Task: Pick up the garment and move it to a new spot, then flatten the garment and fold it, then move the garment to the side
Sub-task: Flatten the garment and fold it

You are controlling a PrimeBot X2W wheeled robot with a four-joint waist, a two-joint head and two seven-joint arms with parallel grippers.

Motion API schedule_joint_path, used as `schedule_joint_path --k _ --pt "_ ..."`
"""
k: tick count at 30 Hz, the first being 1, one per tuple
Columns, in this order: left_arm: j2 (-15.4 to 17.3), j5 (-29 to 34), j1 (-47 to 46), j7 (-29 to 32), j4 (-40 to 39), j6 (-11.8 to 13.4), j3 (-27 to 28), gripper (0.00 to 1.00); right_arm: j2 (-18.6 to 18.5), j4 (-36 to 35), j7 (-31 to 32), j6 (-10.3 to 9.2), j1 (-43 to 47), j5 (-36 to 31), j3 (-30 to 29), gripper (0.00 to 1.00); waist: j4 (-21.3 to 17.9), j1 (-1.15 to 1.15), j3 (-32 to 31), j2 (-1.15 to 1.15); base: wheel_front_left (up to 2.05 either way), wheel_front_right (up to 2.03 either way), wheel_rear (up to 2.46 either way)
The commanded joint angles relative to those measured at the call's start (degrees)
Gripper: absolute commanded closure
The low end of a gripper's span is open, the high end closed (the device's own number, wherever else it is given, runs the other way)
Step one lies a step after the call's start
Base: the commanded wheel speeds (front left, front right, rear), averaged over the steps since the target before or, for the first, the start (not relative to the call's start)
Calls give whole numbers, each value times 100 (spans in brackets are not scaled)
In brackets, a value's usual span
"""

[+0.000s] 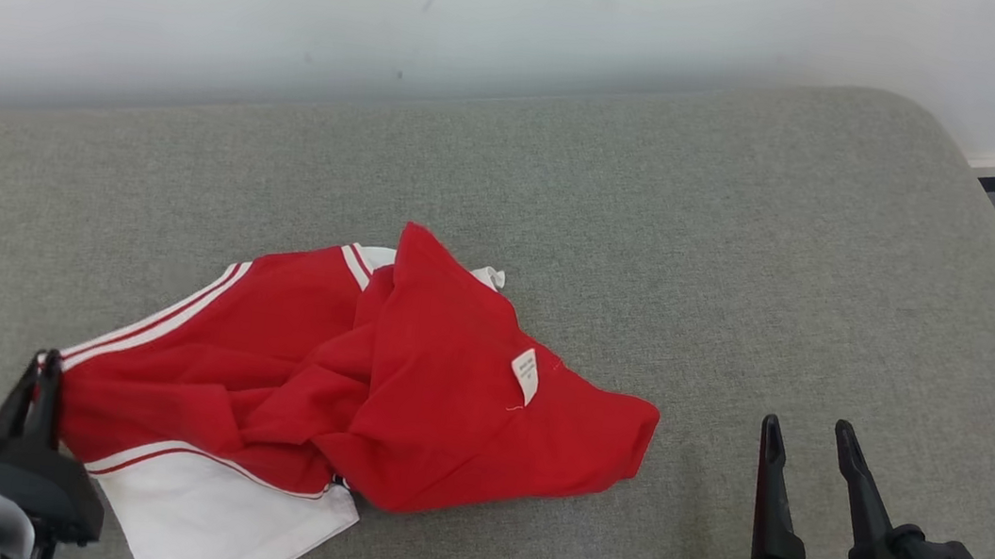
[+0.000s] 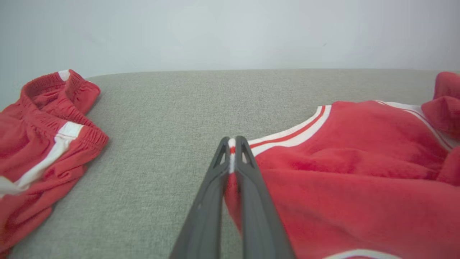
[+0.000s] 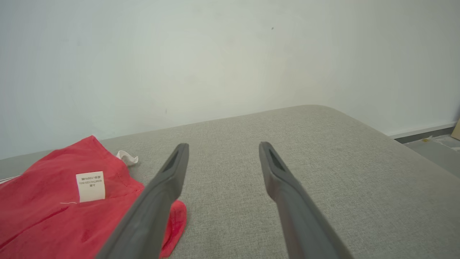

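The red garment lies crumpled on the grey cushion. The left gripper is pinched tight on its white-striped edge. The right gripper hangs with fingers wide, just right of the garment. The left wrist view adds red shorts lying apart; the right wrist view shows the garment's label.
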Motion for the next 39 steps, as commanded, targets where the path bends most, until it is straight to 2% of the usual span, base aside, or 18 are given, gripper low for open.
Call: schedule_joint_path --k 1,2,3,10,15,20,29,39 --pt "-42 -1 99 -41 -65 -10 7 91 17 17 -5 -13 7 -4 9 0 22 0 -18 0 0 0 0" --pt "-49 37 132 -42 -138 7 37 24 17 25 -6 -13 26 -6 2 0 34 0 -27 0 0 0 0" --pt "-60 74 167 -38 -239 35 90 0 17 31 -6 -13 44 -9 -3 0 48 0 -42 0 0 0 0" --pt "-311 426 617 -33 -1407 212 712 0 18 71 -5 -13 154 -56 -82 0 196 0 -190 0 0 0 0" --pt "-759 729 1250 -34 -2338 187 1173 0 16 71 -5 -13 218 -73 -92 0 338 0 -317 0 0 0 0" --pt "-1236 1093 1920 -35 -2922 60 1318 0 17 40 -6 -13 308 -78 -114 0 524 0 -387 0 0 0 0" --pt "-1641 1292 2526 -35 -2766 -134 1174 0 17 71 -5 -13 312 -103 -89 0 645 0 -384 0 0 0 0" --pt "-1767 1155 2560 18 -1782 -301 573 0 17 114 -5 -13 251 -83 -35 0 599 0 -287 0 0 0 0"
